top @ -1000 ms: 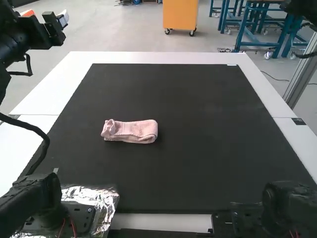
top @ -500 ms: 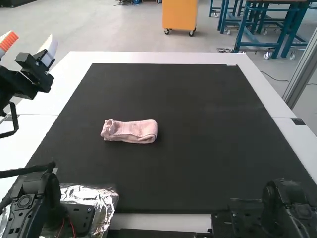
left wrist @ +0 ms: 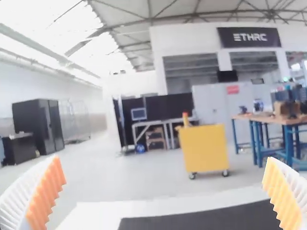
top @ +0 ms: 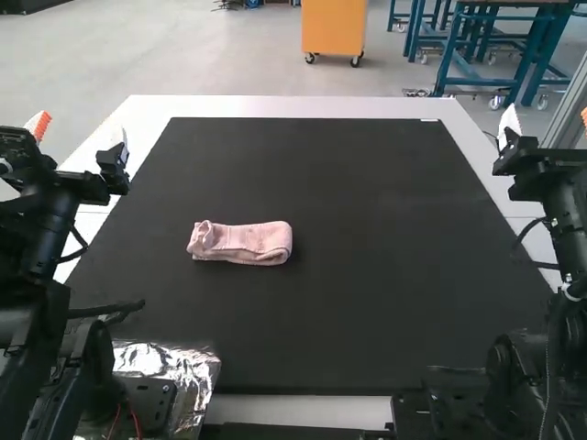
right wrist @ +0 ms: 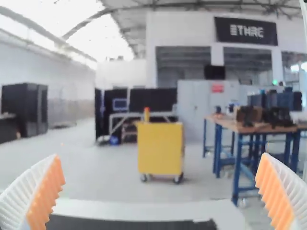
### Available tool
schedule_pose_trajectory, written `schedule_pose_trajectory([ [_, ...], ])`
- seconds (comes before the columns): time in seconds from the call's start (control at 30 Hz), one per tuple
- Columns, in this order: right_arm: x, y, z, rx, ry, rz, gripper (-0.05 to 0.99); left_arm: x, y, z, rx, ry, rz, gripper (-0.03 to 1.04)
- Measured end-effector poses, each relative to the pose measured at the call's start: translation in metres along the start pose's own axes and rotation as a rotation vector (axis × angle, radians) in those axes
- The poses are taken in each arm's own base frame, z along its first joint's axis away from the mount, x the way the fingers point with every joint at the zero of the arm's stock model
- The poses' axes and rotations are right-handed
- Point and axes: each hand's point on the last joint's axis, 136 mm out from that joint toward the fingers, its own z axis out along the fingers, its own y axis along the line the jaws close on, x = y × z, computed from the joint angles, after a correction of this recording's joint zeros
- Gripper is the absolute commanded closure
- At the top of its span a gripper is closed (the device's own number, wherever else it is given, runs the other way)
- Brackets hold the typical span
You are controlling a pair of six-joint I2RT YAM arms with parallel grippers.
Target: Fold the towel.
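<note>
A broad white table (top: 293, 106) spreads across the high view, its pale surface framing a large, rectangular black mat (top: 339, 183). Two jointed black robot arms stand at the near side, the left arm (top: 35, 243) at the near left and the right arm (top: 570, 234) at the near right, both extended forward along the sides of the mat. A crumpled sheet of shiny silver foil (top: 183, 367) lies by the left arm's base (it catches the light quite brightly).

The small pink cloth towel (top: 243, 244) rests on the mat, left of its middle, folded into a narrow, compact strip whose longer direction runs from left to right. Its left end shows curled, uneven layers, while the right end is smoother and rounded. It lies well apart from both grippers.

The left gripper (top: 81, 133), black-bodied with two fingers, is by the left side of the table; its white, ribbed fingers (left wrist: 47, 191) stand wide apart in the left wrist view, their orange pads facing each other. The right gripper (top: 548, 119), of the same make, is by the right side, and in the right wrist view its white, orange-padded fingers (right wrist: 46, 191) are likewise spread wide.
</note>
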Motion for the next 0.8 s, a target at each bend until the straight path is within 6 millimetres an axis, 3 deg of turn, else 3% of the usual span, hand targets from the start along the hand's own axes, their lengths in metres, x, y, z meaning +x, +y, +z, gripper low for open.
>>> schedule_pose_trajectory([
  [0.07,0.024,-0.004,0.0,0.025,0.017,-0.035,0.02,0.035,0.009,-0.002,-0.058,0.061,0.055,0.04],
  [0.2,0.098,-0.019,-0.01,0.103,0.162,-0.072,0.02,0.1,0.023,-0.014,-0.141,0.258,0.122,0.04],
  [0.27,0.134,-0.024,-0.018,0.131,0.292,-0.074,0.02,0.113,0.026,-0.018,-0.157,0.315,0.124,0.04],
  [0.43,0.186,-0.029,-0.041,0.155,0.524,-0.077,0.02,0.137,0.02,-0.026,-0.137,0.411,0.059,0.04],
  [0.53,0.188,-0.027,-0.043,0.147,0.536,-0.076,0.02,0.145,0.012,-0.029,-0.105,0.446,0.008,0.04],
  [0.8,0.193,-0.014,-0.044,0.073,0.555,-0.055,0.02,0.145,0.006,-0.028,-0.073,0.441,-0.039,0.04],
])
